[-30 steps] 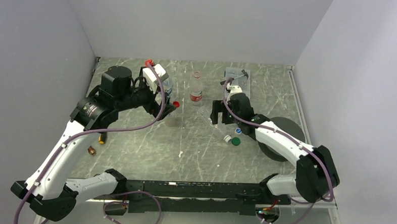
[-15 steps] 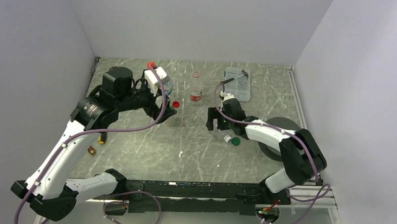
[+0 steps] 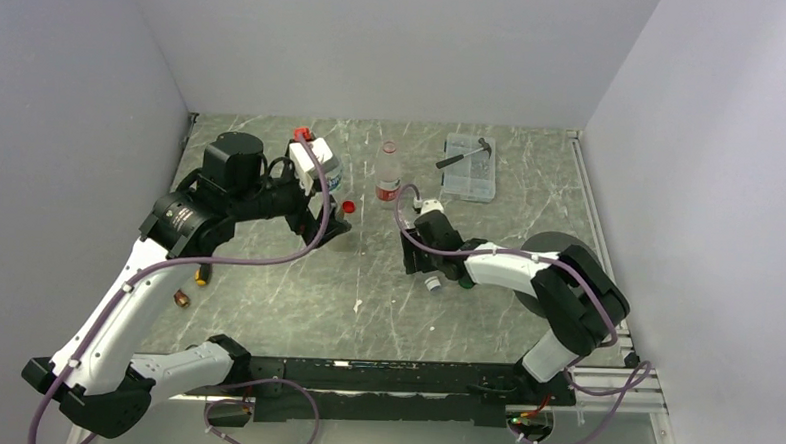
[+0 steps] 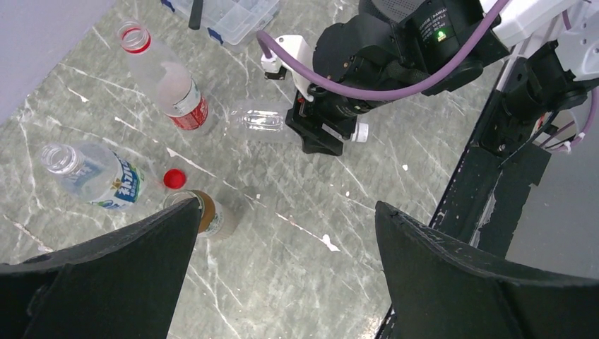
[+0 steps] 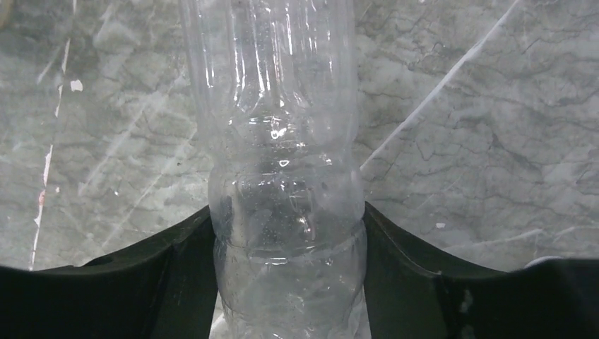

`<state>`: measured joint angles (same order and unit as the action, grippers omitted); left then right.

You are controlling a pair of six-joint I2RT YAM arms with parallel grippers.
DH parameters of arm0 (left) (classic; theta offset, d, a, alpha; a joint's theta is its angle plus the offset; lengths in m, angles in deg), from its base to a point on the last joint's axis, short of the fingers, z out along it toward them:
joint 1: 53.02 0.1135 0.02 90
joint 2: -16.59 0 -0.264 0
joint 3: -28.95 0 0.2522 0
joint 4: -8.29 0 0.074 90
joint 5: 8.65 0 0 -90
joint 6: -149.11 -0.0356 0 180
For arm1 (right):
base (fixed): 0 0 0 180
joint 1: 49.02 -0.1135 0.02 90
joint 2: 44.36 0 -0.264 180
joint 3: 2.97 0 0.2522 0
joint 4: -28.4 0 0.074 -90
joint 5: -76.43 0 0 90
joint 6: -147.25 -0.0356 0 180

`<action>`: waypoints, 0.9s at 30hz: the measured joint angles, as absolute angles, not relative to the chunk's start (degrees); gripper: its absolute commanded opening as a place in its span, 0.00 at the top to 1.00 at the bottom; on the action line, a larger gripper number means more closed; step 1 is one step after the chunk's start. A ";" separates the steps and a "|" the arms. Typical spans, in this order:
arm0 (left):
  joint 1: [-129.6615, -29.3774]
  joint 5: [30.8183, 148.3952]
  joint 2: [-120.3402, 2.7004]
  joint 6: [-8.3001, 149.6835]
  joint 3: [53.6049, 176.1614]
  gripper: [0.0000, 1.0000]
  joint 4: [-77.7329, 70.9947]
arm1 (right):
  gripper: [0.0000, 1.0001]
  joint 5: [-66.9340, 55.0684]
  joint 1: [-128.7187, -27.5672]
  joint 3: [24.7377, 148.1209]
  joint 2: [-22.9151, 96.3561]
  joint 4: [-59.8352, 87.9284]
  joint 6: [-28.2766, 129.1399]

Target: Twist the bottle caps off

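Grey-green marbled table (image 3: 296, 298) fills the floor of a booth with plain grey walls. At the left, the left gripper (image 4: 286, 208) hangs above the surface with its jaws spread wide and nothing between them.

Below it, the bottle with the blue-white label (image 4: 95, 178) stands with its mouth uncovered. Just to its right a red cap (image 4: 174, 178) lies loose on the table. The amber bottle (image 4: 212, 215) is right beside that cap, its top partly hidden behind the left finger.

Farther back, the bottle with the red label (image 4: 176, 88) stands capless, a red ring showing around its neck.

Right of centre, the tall slim clear bottle (image 5: 272, 85) lies on its side, ribbed and see-through. The right gripper (image 5: 286, 212) is pressed down over it, both fingers touching its narrow waist on either side. A white cap (image 4: 360, 131) shows at the bottle's end, just past the fingers.

Also right of centre, a clear box (image 3: 469, 168) sits near the back wall with a hammer (image 3: 462, 157) on its lid.
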<state>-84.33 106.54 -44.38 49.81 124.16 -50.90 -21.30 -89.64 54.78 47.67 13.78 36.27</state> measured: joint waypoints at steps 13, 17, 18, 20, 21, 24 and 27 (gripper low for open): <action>-84.29 117.86 -39.64 27.69 118.90 0.00 -54.40 | 0.51 -12.91 -91.78 61.08 30.20 1.47 38.07; -84.46 121.64 -34.59 12.70 114.46 0.01 -54.66 | 0.47 -5.13 -91.80 71.46 27.80 -2.83 39.73; -84.57 122.14 -33.43 9.46 113.54 0.01 -54.38 | 0.47 -3.01 -91.80 74.17 27.52 -3.90 39.97; -84.79 122.75 -31.14 1.49 111.79 0.01 -53.68 | 0.46 0.75 -91.82 78.61 27.41 -5.39 40.21; -84.83 122.97 -30.46 -1.92 111.31 0.01 -53.24 | 0.46 2.35 -91.82 80.35 27.43 -5.94 40.27; -84.99 123.13 -28.45 -14.62 109.54 0.00 -51.75 | 0.44 6.74 -92.37 86.10 28.92 -9.35 40.32; -84.99 123.04 -26.70 -23.80 106.26 0.01 -49.13 | 0.44 9.08 -93.70 91.11 31.80 -11.99 40.41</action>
